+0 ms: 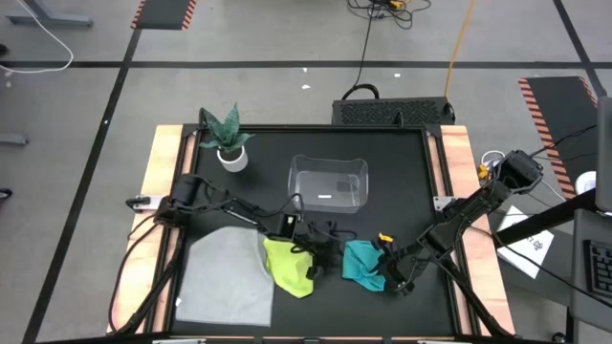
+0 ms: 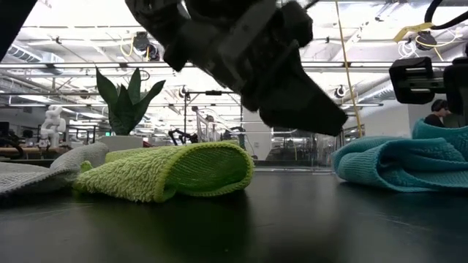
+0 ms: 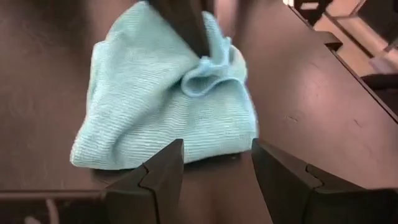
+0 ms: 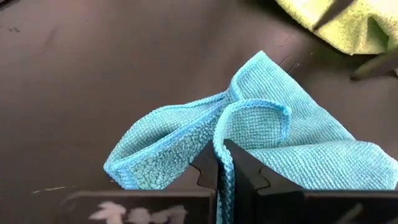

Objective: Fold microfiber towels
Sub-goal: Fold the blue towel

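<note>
nearest the front edge of the table (image 1: 435, 205), the right gripper (image 4: 224, 163) is closed on a raised edge of the teal towel (image 1: 361, 265), pinching a fold of cloth between its fingers; this grip likely serves to lift or draw one edge over the rest so the cloth can be doubled. the teal towel lies bunched at front right, partly folded on itself, with one loop of hem standing up at the pinch point. just to its left, the left gripper (image 3: 214, 165) hangs low over the bare table between the teal towel and the yellow-green towel (image 1: 290, 266), its jaws apart and holding nothing; facing the teal cloth, it appears placed to take a second edge or pin the cloth down. the yellow-green towel rests crumpled and rolled at front centre, touching or overlapping the grey towel (image 1: 226, 275), which lies spread nearly flat at front left. none of the three looks neatly folded, so the task appears to be at an early stage. farther back, a clear bin (image 1: 329, 183) stands at mid table, apart from the cloths, and a potted plant (image 1: 229, 139) stands at the rear left corner.
</note>
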Robot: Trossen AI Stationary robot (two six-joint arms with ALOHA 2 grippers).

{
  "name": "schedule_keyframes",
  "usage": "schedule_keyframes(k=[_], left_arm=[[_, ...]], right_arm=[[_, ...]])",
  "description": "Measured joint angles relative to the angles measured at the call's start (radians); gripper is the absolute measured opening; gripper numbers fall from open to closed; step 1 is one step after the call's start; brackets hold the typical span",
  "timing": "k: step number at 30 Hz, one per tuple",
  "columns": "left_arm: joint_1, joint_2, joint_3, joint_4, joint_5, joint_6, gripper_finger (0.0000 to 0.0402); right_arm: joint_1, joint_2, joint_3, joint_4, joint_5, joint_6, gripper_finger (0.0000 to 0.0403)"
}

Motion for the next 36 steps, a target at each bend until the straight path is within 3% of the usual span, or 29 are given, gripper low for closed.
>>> schedule_keyframes(k=[6, 17, 27, 36], left_arm=[[0.004, 0.039, 0.003, 0.030, -0.013, -0.001, 0.0184], [-0.011, 0.134, 0.009, 0.234, -0.003, -0.004, 0.0103], [0.030, 0.198, 0.022, 0.184, -0.051, -0.233, 0.0009], [0.039, 0.215, 0.028, 0.188, -0.040, -0.256, 0.0004]], right_arm=[[-0.006, 0.000, -0.001, 0.024, 0.004, -0.002, 0.0006], [-0.006, 0.000, -0.001, 0.038, 0.003, -0.004, 0.0006], [0.003, 0.000, -0.001, 0.059, -0.003, 0.007, 0.0006], [0.076, -0.003, -0.002, 0.062, -0.100, 0.117, 0.0012]])
